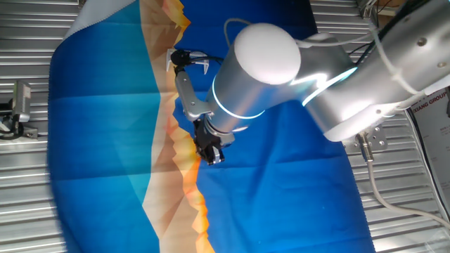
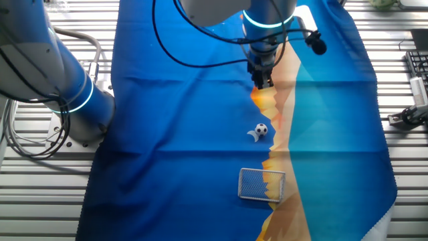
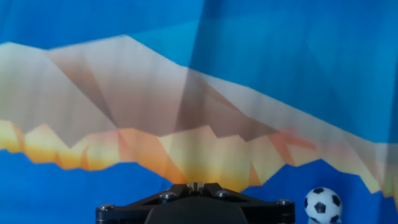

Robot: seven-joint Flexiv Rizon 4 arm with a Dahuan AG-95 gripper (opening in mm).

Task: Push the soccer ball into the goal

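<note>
Fingers pressed together on gripper [image 2: 262,83], holding nothing; soccer ball [image 2: 261,130] well ahead of fingertips, goal [image 2: 261,184] beyond.

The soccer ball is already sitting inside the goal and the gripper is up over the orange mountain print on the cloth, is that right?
Not quite. The soccer ball is not inside the goal; it sits on the cloth between the gripper and the goal, clear of the frame, as the other fixed view shows. The gripper is indeed over the orange mountain print.
</note>
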